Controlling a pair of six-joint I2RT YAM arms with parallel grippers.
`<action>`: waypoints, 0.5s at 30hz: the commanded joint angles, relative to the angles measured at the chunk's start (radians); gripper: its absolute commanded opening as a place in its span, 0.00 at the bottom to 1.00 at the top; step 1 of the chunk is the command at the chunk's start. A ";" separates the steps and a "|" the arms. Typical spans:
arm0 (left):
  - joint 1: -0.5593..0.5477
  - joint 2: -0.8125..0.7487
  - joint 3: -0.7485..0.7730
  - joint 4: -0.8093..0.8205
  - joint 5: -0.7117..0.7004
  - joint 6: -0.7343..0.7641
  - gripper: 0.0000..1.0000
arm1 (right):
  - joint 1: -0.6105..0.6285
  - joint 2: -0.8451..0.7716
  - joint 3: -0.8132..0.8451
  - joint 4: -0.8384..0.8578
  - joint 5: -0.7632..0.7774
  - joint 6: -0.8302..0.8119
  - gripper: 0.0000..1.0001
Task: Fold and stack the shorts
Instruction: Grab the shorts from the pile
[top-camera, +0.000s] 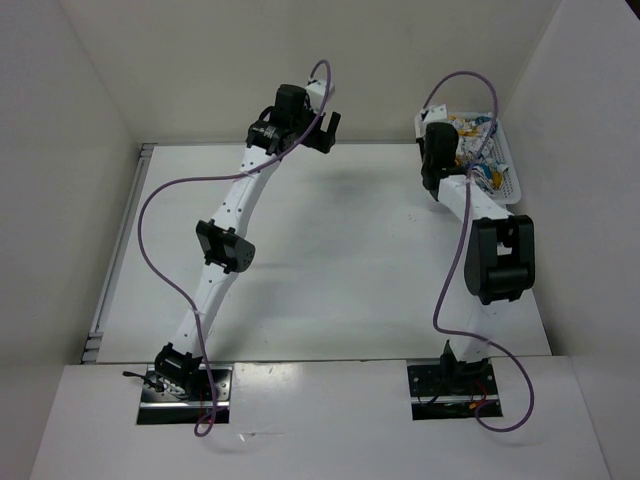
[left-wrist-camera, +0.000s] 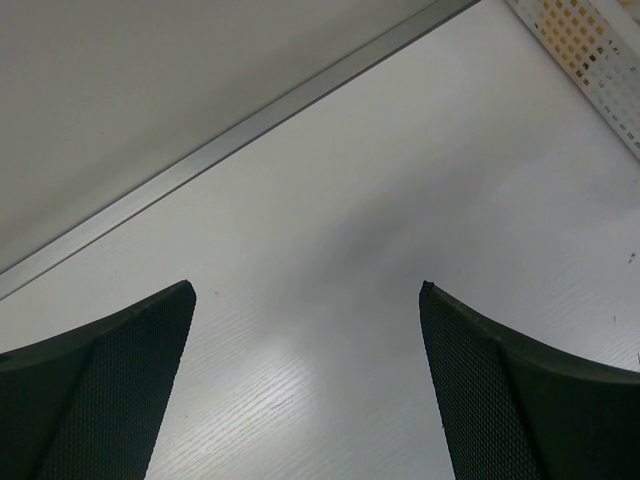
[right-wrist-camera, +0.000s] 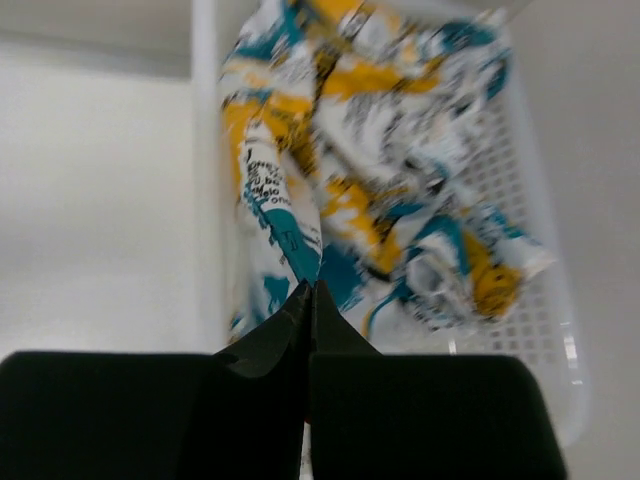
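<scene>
Closest to your right wrist camera, the right gripper (right-wrist-camera: 308, 298) has its two black fingers pressed together on a raised fold of the shorts (right-wrist-camera: 400, 150). The shorts lie crumpled inside the white mesh basket (right-wrist-camera: 530, 310) at the far right corner of the table (top-camera: 350, 260). Your left gripper (left-wrist-camera: 307, 292) is spread wide and hangs above the tabletop near the far wall, well apart from the shorts, with only a corner of the basket at the upper right of its view.
</scene>
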 joint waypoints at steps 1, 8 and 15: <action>-0.004 -0.092 0.018 0.019 0.016 0.003 0.99 | -0.034 -0.132 0.133 -0.006 0.050 0.021 0.00; -0.004 -0.131 0.018 0.028 0.036 0.003 0.99 | -0.035 -0.267 0.188 -0.032 0.113 0.067 0.00; -0.004 -0.185 0.018 0.019 0.068 0.003 0.99 | -0.035 -0.420 0.265 -0.014 0.142 0.037 0.00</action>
